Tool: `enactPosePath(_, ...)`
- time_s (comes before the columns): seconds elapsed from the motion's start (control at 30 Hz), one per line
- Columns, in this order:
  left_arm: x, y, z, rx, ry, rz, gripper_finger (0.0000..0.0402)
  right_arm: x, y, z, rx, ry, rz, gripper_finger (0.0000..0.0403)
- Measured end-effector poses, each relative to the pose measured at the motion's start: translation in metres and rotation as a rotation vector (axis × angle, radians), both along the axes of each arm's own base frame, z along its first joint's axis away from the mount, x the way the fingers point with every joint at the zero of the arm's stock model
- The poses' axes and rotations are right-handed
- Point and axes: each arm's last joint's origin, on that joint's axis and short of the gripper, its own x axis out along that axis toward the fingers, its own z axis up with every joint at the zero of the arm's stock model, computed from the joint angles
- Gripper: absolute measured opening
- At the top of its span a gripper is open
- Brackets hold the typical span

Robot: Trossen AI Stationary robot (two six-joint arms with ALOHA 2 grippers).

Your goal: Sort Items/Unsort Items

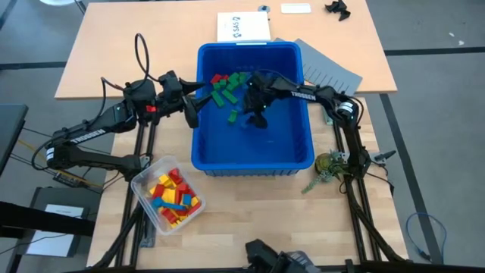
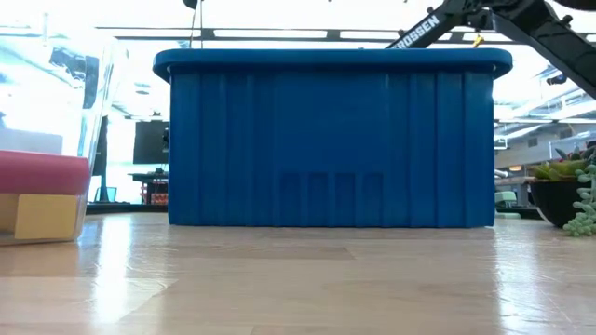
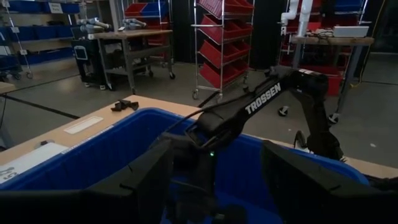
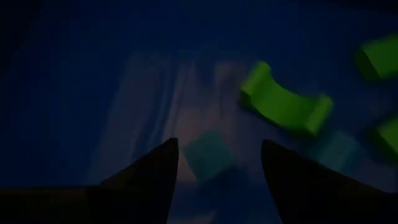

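Blue bin (image 1: 254,163) mid-table — right hand (image 1: 256,119) inside, open, empty; left hand (image 1: 191,114) open at rim.

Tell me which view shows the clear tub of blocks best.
High view: the clear tub shows whole from above, near the table's front left, with red, yellow and blue blocks inside. Low view catches only its edge and two blocks. Neither wrist view shows it.

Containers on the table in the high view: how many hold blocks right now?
2. The large blue bin at the table's centre holds green and red blocks near its far wall. The small clear tub at the near left holds mixed colours.
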Motion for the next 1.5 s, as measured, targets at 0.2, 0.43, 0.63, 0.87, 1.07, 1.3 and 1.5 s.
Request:
enactPosePath(0.2, 0.000, 0.000, 0.000, 0.001, 0.001, 0.000, 0.0248, 0.010, 0.014, 0.000, -0.060, -0.010, 0.094, 0.0230)
enactPosePath(0.43, 0.000, 0.000, 0.000, 0.002, 0.001, 0.000, 0.0248, 0.010, 0.024, -0.019, -0.117, 0.046, 0.111, 0.0271)
enactPosePath(0.63, 0.000, 0.000, 0.000, 0.002, 0.001, 0.000, 0.0248, 0.005, 0.026, -0.043, -0.205, 0.081, 0.102, 0.0290)
enactPosePath(0.87, 0.000, 0.000, 0.002, 0.008, -0.016, 0.000, 0.0248, 0.008, 0.025, -0.047, -0.247, 0.000, 0.101, 0.0274)
enactPosePath(1.07, 0.000, 0.000, 0.002, 0.010, -0.021, 0.000, 0.0248, 0.006, 0.026, -0.052, -0.236, -0.006, 0.114, 0.0213)
enactPosePath(1.3, 0.000, 0.000, 0.002, 0.007, -0.021, 0.000, 0.0248, 0.007, 0.025, -0.050, -0.256, 0.005, 0.085, 0.0127)
enactPosePath(1.5, 0.000, 0.000, 0.002, 0.007, -0.021, 0.000, 0.0248, 0.002, 0.024, -0.022, -0.320, 0.003, 0.042, 0.0127)
